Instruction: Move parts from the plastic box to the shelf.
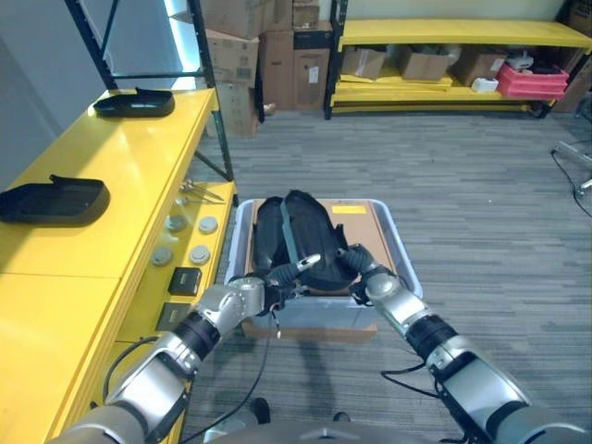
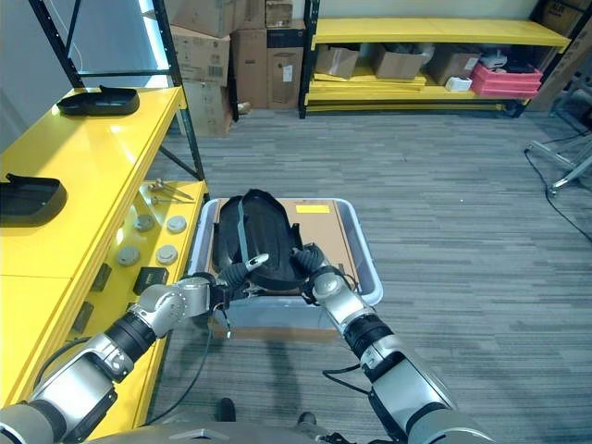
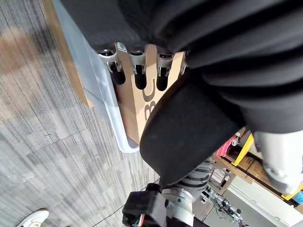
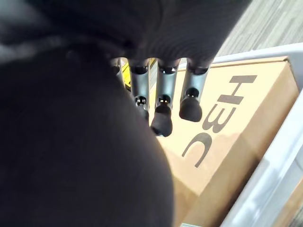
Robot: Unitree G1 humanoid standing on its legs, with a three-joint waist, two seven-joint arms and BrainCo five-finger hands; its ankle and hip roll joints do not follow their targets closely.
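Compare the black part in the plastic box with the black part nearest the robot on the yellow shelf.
The black part in the box lies lengthwise, pointing away from the robot, on brown cardboard; the black part on the shelf lies crosswise on bare yellow. The left hand and right hand are at the boxed one; the shelf one sits alone. The boxed one looks longer. Both are dark, smooth, moulded shells.

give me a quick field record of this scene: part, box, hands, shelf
part: black moulded plastic part, lying in the box on a brown cardboard carton
box: pale grey plastic box on the carpet beside the shelf
left hand: at the part's near edge, fingers spread
right hand: at the part's near edge, grip unclear
shelf: yellow metal shelf, two similar black parts on top
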